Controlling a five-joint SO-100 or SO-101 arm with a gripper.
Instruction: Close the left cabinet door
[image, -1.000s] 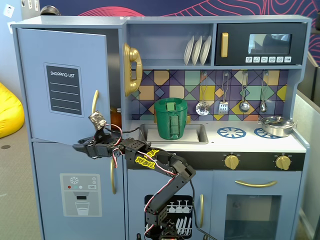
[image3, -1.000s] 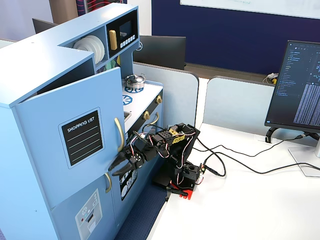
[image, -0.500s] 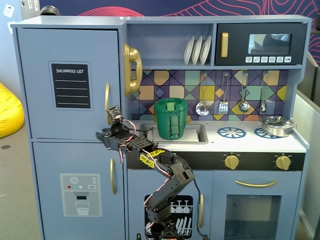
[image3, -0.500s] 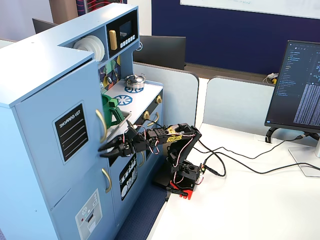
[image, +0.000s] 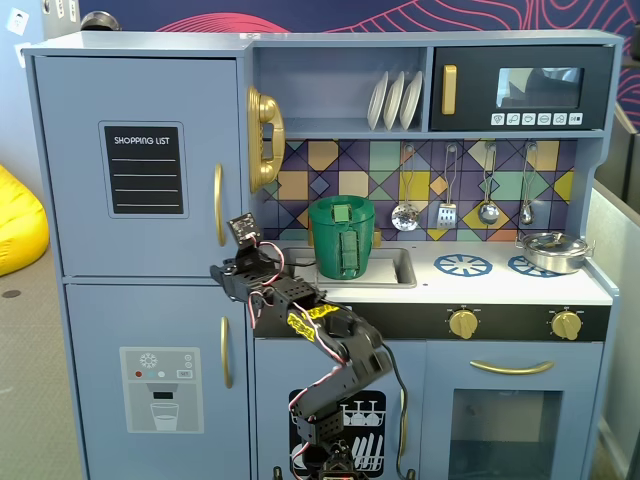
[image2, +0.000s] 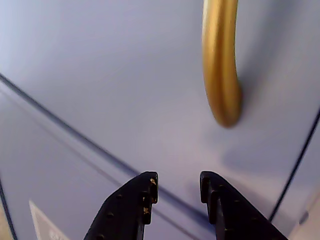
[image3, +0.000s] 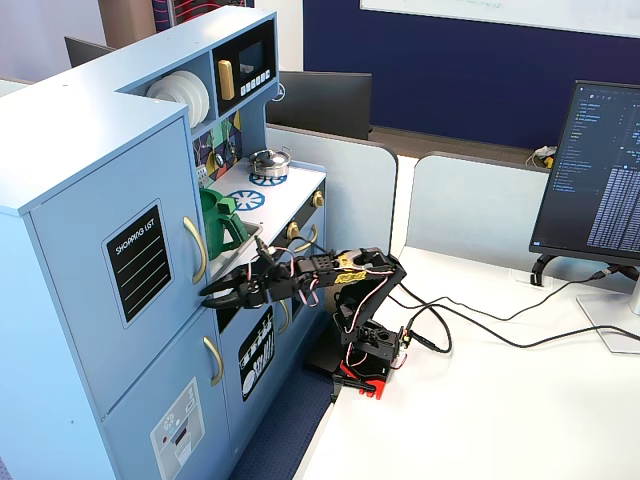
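The left cabinet door (image: 140, 165) sits flush and closed. The gripper (image2: 176, 187) hovers near its gold handle (image2: 220, 60), jaws slightly spread, pinching nothing.

Arm stretched forward, elbow bent; tool (image2: 178, 186) jaws slightly parted, empty.

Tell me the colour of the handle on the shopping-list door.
Gold. The handle shows best in the wrist view, against the light-blue door.
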